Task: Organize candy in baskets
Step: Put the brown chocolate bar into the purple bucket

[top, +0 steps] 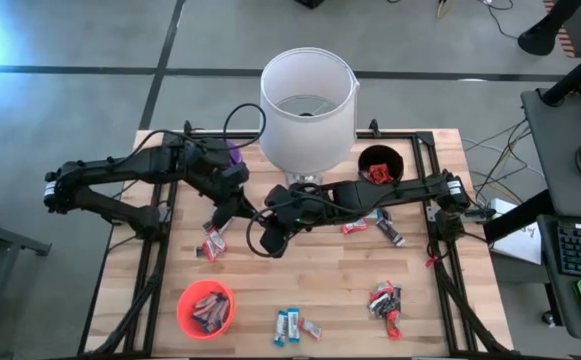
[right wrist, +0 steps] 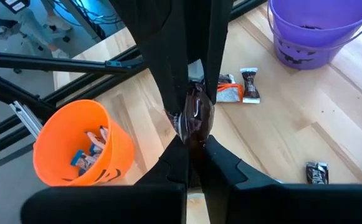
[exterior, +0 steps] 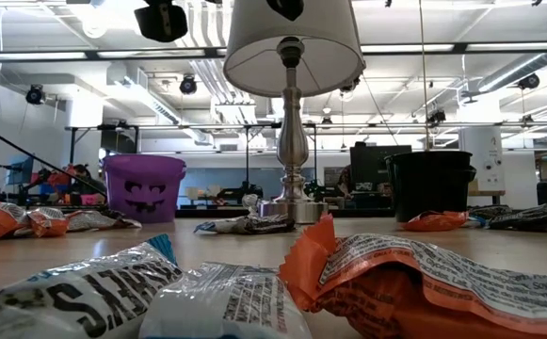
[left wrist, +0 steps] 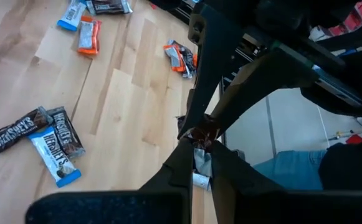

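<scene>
I see both end effectors meeting mid-surface, raised. Right end effector (right wrist: 196, 134) clenched on dark candy bar (right wrist: 195, 115). Left end effector (left wrist: 199, 163) clenched on same bar. Orange basket (top: 206, 308) near-left, black basket (top: 380, 165) far-right.

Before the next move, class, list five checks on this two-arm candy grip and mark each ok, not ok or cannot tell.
1. Left pincer shut on the dark candy: ok.
2. Right pincer shut on the same candy: ok.
3. Candy lifted off the table: ok.
4. Orange basket upright, with room: ok.
5. Which basket suits this candy: cannot tell.
</scene>
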